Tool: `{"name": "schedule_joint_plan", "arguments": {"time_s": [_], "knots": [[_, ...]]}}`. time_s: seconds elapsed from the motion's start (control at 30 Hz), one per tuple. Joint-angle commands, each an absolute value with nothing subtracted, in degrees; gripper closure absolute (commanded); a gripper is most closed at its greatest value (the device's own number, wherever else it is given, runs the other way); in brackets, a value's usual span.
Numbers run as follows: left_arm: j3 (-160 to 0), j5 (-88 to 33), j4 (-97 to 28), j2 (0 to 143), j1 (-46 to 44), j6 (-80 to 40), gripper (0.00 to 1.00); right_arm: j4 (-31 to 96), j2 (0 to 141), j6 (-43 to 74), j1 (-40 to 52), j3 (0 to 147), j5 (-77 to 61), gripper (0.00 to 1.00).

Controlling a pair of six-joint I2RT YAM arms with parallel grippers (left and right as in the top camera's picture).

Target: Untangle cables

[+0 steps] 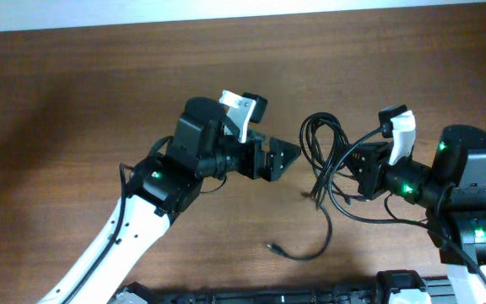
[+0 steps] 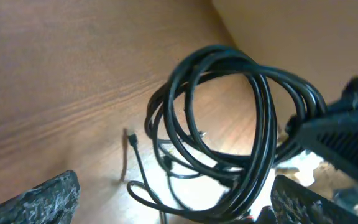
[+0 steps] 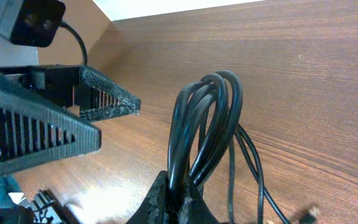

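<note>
A: Where are the cables (image 3: 213, 81)?

B: On the overhead view, right of the table's (image 1: 99, 84) middle, at about 3 o'clock. They form a bunched black loop between the 2 arms.

A: Who has them?

B: The right gripper (image 3: 176, 202). Its jaws are pinched tight on the foot of the loop, and in its wrist view the strands rise straight out of that pinch.

A: And the left gripper (image 1: 287, 158)?

B: Spread wide, with nothing in it. Its wrist view shows 1 finger in each lower corner and the loop in the gap ahead, touching neither. From above, the cables lie at its 3 o'clock, just beside the tips.

A: Any loose ends?

B: 1 strand leaves the loop toward 6 o'clock, curls round toward 7 and lies flat on the wood, ending in a small plug (image 1: 272, 247). Another runs from the loop toward 4 o'clock under the right arm, and I cannot tell where it ends.
</note>
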State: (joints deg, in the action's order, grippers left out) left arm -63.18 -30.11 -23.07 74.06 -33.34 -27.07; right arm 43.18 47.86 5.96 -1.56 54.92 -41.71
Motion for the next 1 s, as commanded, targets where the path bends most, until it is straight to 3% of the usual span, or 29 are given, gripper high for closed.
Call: {"name": "schedule_joint_plan", "arguments": {"time_s": [0.0, 0.23, 0.3, 0.43, 0.5, 0.53, 0.57, 0.63, 0.7, 0.83, 0.97], "knots": [[-63.90, -29.12, -23.09, 73.03, -33.39, -33.47, 0.01, 42.48, 47.62, 6.50, -1.52, 55.68, -41.78, 0.96], [-63.90, -27.27, -22.81, 73.56, -36.62, -33.89, 0.01, 40.23, 47.62, 6.46, -1.52, 55.68, -47.46, 0.96], [-63.90, -27.05, -22.57, 74.06, -37.34, -33.89, 0.11, 40.05, 47.62, 6.46, -1.52, 55.68, -48.42, 0.96], [-63.90, -26.92, -21.37, 75.18, -37.74, -33.89, 0.16, 39.16, 47.62, 6.28, -1.52, 55.68, -50.17, 0.96], [-63.90, -26.92, -20.60, 75.33, -37.74, -33.89, 0.33, 38.63, 47.62, 6.26, -1.52, 55.68, -52.38, 0.96], [-63.90, -26.92, -20.43, 75.33, -37.74, -33.89, 0.35, 38.48, 47.59, 6.26, -1.52, 55.68, -53.28, 0.96], [-63.90, -26.89, -20.27, 75.33, -37.74, -33.89, 0.35, 38.28, 47.59, 6.28, -1.52, 55.68, -53.71, 0.96], [-63.90, -26.89, -20.14, 75.33, -37.74, -33.89, 0.25, 37.43, 47.59, 6.28, -1.52, 55.68, -54.89, 0.96], [-63.90, -25.85, -20.16, 75.33, -37.74, -35.33, 0.36, 36.12, 47.57, 6.28, -1.52, 55.68, -57.80, 0.96], [-63.90, -25.65, -18.57, 75.33, -37.74, -38.22, 0.34, 36.10, 47.57, 6.28, -1.52, 55.68, -58.50, 0.96], [-63.90, -25.67, -17.19, 75.33, -37.74, -38.20, 0.56, 35.51, 47.57, 6.24, -1.52, 55.68, -59.81, 0.96]]}}
